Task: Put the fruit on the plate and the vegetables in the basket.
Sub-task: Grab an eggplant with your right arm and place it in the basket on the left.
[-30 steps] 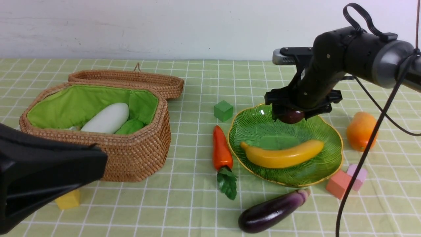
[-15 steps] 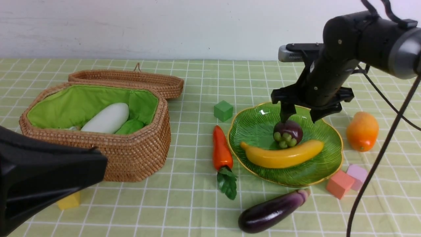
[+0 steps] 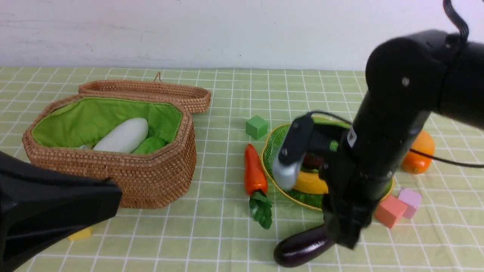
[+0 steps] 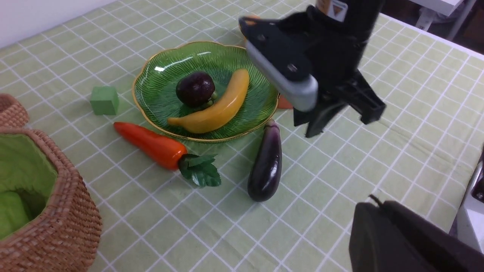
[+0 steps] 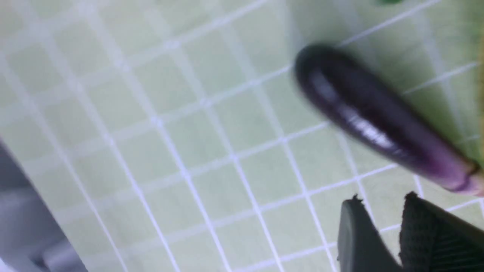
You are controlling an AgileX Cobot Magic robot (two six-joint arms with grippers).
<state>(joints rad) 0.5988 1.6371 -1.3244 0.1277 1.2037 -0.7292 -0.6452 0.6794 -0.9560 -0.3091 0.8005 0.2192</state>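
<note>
Our right gripper (image 5: 382,200), jaws slightly apart and empty, hangs beside one eggplant (image 3: 298,249) nearest us, arm bent steeply down. The left gripper's (image 3: 113,192) jaws are together. The plate (image 4: 155,94) holds one banana (image 4: 215,109) and one mangosteen (image 4: 195,88); one carrot (image 3: 254,172) lies left.

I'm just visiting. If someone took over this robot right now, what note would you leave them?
Claws: left claw shut; right claw open, empty, low by the eggplant.
Done: banana and mangosteen on the plate; radish and gourd in the basket.
Left: mango to the plate; carrot and eggplant to the basket. All three lie beside the plate.
</note>
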